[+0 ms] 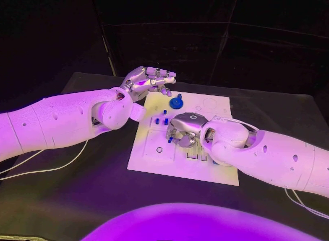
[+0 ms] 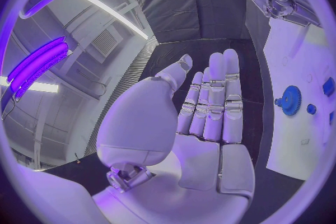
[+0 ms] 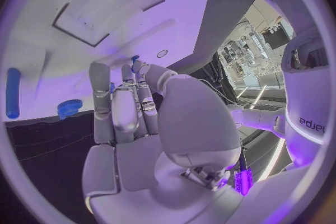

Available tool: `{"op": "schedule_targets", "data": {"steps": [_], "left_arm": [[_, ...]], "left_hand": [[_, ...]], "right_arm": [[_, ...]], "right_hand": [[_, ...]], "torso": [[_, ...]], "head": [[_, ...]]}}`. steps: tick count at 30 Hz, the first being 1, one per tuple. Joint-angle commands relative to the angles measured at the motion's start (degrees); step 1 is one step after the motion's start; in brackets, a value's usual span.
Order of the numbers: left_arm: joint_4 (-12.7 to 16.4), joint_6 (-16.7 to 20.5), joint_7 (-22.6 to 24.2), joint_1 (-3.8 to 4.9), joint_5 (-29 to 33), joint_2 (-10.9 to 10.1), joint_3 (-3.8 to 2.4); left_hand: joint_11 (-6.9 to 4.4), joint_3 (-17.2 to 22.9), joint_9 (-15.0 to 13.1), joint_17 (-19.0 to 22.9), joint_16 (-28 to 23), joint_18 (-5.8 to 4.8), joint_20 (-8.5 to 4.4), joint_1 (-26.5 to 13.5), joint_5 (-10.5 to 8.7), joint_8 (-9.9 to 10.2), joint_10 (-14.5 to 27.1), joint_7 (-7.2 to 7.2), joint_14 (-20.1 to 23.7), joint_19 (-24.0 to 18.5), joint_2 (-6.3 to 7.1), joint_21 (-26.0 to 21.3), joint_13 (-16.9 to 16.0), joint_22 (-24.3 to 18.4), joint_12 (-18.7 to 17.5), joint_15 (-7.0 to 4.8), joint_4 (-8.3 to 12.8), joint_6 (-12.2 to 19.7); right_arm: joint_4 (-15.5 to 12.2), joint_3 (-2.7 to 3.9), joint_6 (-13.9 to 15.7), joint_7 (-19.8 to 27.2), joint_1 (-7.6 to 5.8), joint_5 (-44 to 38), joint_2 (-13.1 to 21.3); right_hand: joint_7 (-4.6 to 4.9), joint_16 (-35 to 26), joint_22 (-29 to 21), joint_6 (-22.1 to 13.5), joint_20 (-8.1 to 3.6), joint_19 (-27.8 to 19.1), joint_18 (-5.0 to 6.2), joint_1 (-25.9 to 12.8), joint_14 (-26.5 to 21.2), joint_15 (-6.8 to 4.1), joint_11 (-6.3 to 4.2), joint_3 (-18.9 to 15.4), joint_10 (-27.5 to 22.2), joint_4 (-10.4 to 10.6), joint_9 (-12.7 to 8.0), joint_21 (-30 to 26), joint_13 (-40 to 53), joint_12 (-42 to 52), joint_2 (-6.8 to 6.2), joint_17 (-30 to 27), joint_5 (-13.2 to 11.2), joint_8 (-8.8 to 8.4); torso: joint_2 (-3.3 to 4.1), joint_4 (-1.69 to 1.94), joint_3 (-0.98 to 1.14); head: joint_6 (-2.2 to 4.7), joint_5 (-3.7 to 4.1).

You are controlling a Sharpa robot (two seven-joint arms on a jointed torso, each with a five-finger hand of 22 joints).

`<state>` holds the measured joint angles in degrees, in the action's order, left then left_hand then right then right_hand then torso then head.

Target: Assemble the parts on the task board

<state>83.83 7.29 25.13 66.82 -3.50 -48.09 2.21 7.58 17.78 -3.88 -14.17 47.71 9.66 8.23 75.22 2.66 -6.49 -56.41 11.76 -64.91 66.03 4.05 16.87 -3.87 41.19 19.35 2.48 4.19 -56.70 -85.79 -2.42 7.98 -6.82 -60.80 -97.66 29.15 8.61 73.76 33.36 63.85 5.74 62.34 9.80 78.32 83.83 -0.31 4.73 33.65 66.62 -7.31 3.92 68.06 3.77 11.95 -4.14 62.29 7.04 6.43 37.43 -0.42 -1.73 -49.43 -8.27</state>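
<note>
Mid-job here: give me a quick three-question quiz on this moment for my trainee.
1. True or false: the left hand holds a part.
2. Over which thing does the right hand hover: A) the task board, B) bare black table, C) the left arm?
3. Fill in: the blue gear lies on the board near the ___ hand.
Key: 1 false, its palm is bare; 2 A; 3 left.

Our left arm comes in from the left, and our left hand [image 1: 149,80] is up with its fingers [image 2: 213,95] straight and apart, holding nothing. Our right arm bends in from the right. Our right hand [image 1: 185,129] points down, fingers [image 3: 112,103] closed around a small blue peg.
</note>
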Motion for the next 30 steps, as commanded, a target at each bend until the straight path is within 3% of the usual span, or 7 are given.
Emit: {"op": "schedule_targets", "data": {"steps": [1,5,7,17,22,25,30], "left_arm": [[0.03,-0.80,0.17,0.09,0.16,0.08,-0.03],[0.03,-0.90,0.14,0.09,0.16,0.10,-0.04],[-0.01,-1.05,0.10,0.10,0.16,0.13,-0.04],[-0.28,-1.55,-0.06,0.10,0.16,0.15,-0.04],[-0.32,-1.69,-0.15,0.09,0.16,0.16,-0.04],[-0.36,-1.75,-0.17,0.09,0.16,0.17,-0.04],[-0.42,-1.83,-0.19,0.09,0.16,0.18,-0.04]], "left_hand": [[0.04,-0.39,0.05,0.00,-0.24,0.64,-0.03,-0.20,0.16,-0.32,0.46,-0.03,-0.25,0.29,-0.36,-0.39,0.01,-0.06,-0.02,0.20,-0.11,0.45],[0.04,-0.39,0.05,0.00,-0.24,0.64,-0.03,-0.20,0.16,-0.32,0.46,-0.03,-0.25,0.29,-0.36,-0.39,0.01,-0.06,-0.02,0.20,-0.11,0.45],[0.05,-0.55,0.05,-0.03,-0.32,0.65,-0.01,-0.27,0.16,-0.36,0.51,-0.03,-0.28,0.34,-0.37,-0.51,-0.01,-0.21,0.02,0.22,-0.16,0.53],[0.07,-0.74,0.04,-0.05,-0.42,0.64,0.03,-0.40,0.15,-0.40,0.59,-0.01,-0.29,0.38,-0.38,-0.65,-0.02,-0.37,0.06,0.25,-0.25,0.62],[0.08,-0.84,0.04,-0.07,-0.46,0.64,0.05,-0.46,0.15,-0.42,0.64,0.00,-0.30,0.40,-0.38,-0.71,-0.02,-0.45,0.08,0.27,-0.29,0.66],[0.08,-0.84,0.04,-0.07,-0.46,0.64,0.05,-0.46,0.15,-0.42,0.64,0.00,-0.30,0.40,-0.38,-0.71,-0.02,-0.45,0.08,0.27,-0.29,0.66],[0.09,-0.96,0.04,-0.08,-0.51,0.64,0.07,-0.53,0.15,-0.44,0.68,0.01,-0.31,0.43,-0.39,-0.79,-0.03,-0.55,0.11,0.28,-0.34,0.71]], "right_arm": [[-0.09,-0.49,-1.76,-1.12,0.00,-1.51,-0.13],[-0.29,-1.24,-2.26,-1.55,0.00,-2.09,-0.19],[-0.30,-1.44,-2.46,-1.58,0.00,-2.25,-0.29],[-0.24,-1.69,-2.34,-1.47,0.00,-2.37,-0.42],[-0.12,-1.71,0.50,-1.45,0.00,-1.83,-0.24],[-0.19,-1.72,3.18,-1.23,0.00,-1.24,0.17],[-1.17,-1.73,7.12,-0.31,0.01,-0.32,1.61]], "right_hand": [[0.30,0.14,-0.19,-0.20,-0.05,-0.54,0.05,-0.73,1.63,0.09,0.05,-0.48,-0.36,-0.02,0.04,-0.10,0.04,-0.45,0.05,-0.19,0.13,-0.15],[0.36,0.13,-0.49,-0.37,0.07,-0.80,0.09,-1.29,1.56,0.21,0.12,-1.25,-0.59,0.15,0.05,-0.29,0.05,-0.72,-0.19,-0.30,0.44,-0.32],[0.40,0.17,-0.67,-0.57,0.21,-0.94,0.11,-2.33,1.51,0.35,0.08,-2.59,-0.74,0.60,0.05,-0.48,0.07,-0.98,-0.80,-0.33,2.15,-0.49],[0.76,0.33,-1.35,-2.16,0.63,-0.97,0.11,-5.37,1.43,0.76,0.61,-7.22,-2.01,2.36,-0.11,-1.22,-0.01,-2.24,-2.72,-0.55,5.50,-1.59],[2.85,-3.25,-6.23,-9.05,1.72,-3.51,0.67,-5.70,-0.45,2.17,2.55,-10.39,-7.03,2.86,-0.42,-4.19,-0.15,-4.09,-3.98,-6.12,5.94,-2.94],[2.46,-7.55,-7.31,-12.57,2.12,-4.07,0.88,-4.99,-2.30,2.27,2.67,-12.85,-10.39,3.03,-0.21,-5.96,0.05,-4.18,-3.78,-11.77,6.10,-2.77],[2.34,-9.05,-8.21,-13.57,2.01,-3.56,0.86,-3.86,-2.22,2.18,2.55,-15.27,-12.16,3.14,-0.08,-7.14,0.28,-2.80,-3.03,-13.42,6.61,-2.69]], "torso": [[0.00,-0.04,-0.02],[0.00,-0.01,-0.04],[0.03,0.00,-0.03],[-0.03,-0.02,-0.01],[-0.04,-0.03,0.00],[-0.01,-0.03,0.03],[-0.02,-0.07,0.07]], "head": [[-0.03,0.05],[-0.07,0.08],[-0.10,0.07],[-0.11,0.04],[0.01,0.07],[0.08,0.12],[0.20,0.13]]}}
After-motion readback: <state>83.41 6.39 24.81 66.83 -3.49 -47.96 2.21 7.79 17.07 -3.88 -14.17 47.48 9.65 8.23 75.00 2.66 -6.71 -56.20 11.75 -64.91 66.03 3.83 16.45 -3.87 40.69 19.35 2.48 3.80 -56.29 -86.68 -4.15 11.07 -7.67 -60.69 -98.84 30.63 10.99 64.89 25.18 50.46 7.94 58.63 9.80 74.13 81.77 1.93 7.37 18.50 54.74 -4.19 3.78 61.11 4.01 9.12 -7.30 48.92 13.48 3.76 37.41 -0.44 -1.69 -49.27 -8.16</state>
